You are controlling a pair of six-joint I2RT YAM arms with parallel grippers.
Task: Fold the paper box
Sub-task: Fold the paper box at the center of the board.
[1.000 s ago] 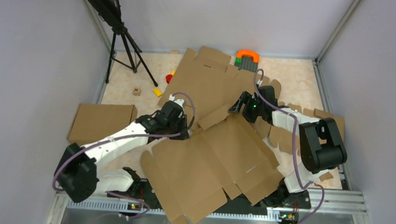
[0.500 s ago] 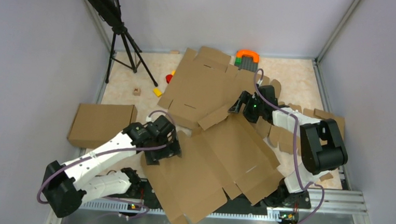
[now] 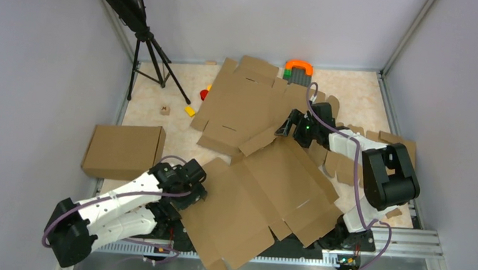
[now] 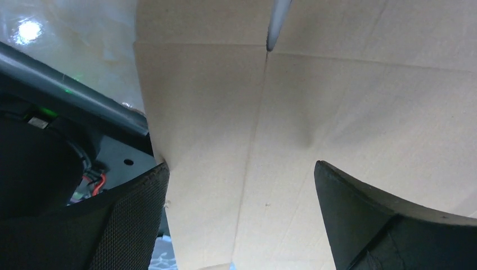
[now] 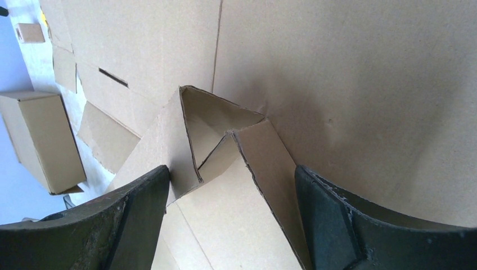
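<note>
Since a second ago my left tool (image 4: 241, 166) has drawn back from the far left edge of the paper box (image 3: 254, 202), the large brown corrugated cardboard die-cut sheet, to its left edge and has spread wide. My right tool (image 5: 230, 169) has kept its place.

From above, the paper box lies nearly flat at the near middle of the pale marbled surface (image 3: 164, 90). Its near corner reaches over the rail where my arms are bolted. A second brown die-cut cardboard sheet (image 3: 245, 101) lies just beyond it towards the far edge. A closed brown cardboard carton (image 3: 123, 150) sits by the left edge. That view shows my right tool's gap but not my left's.

My left wrist view shows it: both black fingers (image 4: 135, 225) stand far apart with nothing between them. Only the sheet's creased face and one slit lie beyond.

My right wrist view shows what the top view hides. Where the two sheets meet, a brown cardboard flap (image 5: 225, 140) is folded into a hollow peak. It fills the wide gap between my right fingers. Whether they press on it I cannot tell.
</note>
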